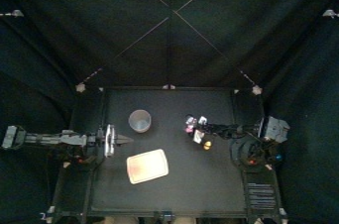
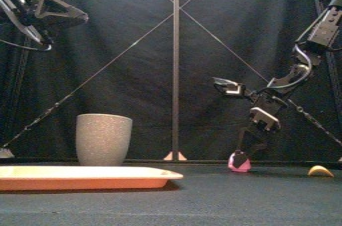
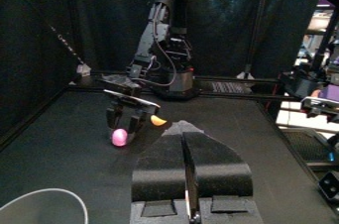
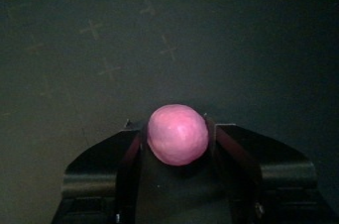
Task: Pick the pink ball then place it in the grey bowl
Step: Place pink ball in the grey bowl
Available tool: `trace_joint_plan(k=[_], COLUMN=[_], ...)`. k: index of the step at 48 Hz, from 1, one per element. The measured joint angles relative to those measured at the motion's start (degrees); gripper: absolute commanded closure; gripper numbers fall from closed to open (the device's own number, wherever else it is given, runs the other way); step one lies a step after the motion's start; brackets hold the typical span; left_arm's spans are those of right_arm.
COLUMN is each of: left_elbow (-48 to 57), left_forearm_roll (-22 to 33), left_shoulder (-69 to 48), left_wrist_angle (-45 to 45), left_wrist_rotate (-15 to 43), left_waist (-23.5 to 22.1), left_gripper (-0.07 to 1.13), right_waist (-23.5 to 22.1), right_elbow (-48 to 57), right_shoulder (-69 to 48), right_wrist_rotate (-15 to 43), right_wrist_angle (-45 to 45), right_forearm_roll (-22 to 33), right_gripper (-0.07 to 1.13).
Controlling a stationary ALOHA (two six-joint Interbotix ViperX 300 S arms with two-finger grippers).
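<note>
Mid-grasp, right end effector (image 2: 243,154) closed on the pink ball (image 4: 179,134), jaws pressing both its sides, low at the surface (image 2: 254,198) in the lower right of the front view, seemingly not yet lifted. Parked over the left part of the table in the top view, the left end effector (image 3: 187,141), jaws pressed together on nothing. Next, probably: lift clear, carry leftward to the grey bowl (image 2: 103,138) at lower left, behind the pink tray (image 2: 80,177), and open only above its mouth.
</note>
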State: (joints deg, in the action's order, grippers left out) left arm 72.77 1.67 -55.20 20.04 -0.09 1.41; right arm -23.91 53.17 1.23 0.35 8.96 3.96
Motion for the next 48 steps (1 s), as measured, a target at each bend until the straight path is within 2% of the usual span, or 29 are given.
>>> trace_joint_plan(k=[9,16,22,28,36,44,48], left_elbow=[0.00,0.00,0.00,0.09,0.44,0.70,0.88], left_forearm_roll=[0.00,0.00,0.00,0.09,0.09,0.09,0.09], left_shoulder=[0.00,0.09,0.09,0.09,0.09,0.00,0.00], left_wrist_angle=[0.00,-0.09,0.00,0.00,0.00,0.00,0.00], left_wrist_rotate=[0.00,0.00,0.00,0.00,0.00,0.00,0.00], left_waist=[0.09,0.44,1.05,1.49,1.58,1.93,2.02], left_gripper=[1.04,1.04,1.04,1.04,1.04,1.04,1.04], right_waist=[3.08,8.53,10.72,10.72,10.02,8.44,8.00], right_elbow=[-5.01,-14.77,-24.61,-34.10,-45.09,-53.88,-56.69], right_shoulder=[0.00,1.23,4.57,10.02,18.63,25.84,28.04], right_wrist_rotate=[0.18,-0.70,-1.05,-0.26,0.35,0.35,0.35], right_wrist_angle=[-0.35,-0.35,-0.09,0.09,-0.97,-7.03,-10.99], right_forearm_roll=[-0.09,0.53,3.16,6.42,6.94,6.42,5.98], right_gripper=[0.40,0.40,0.40,0.40,0.40,0.38,0.33])
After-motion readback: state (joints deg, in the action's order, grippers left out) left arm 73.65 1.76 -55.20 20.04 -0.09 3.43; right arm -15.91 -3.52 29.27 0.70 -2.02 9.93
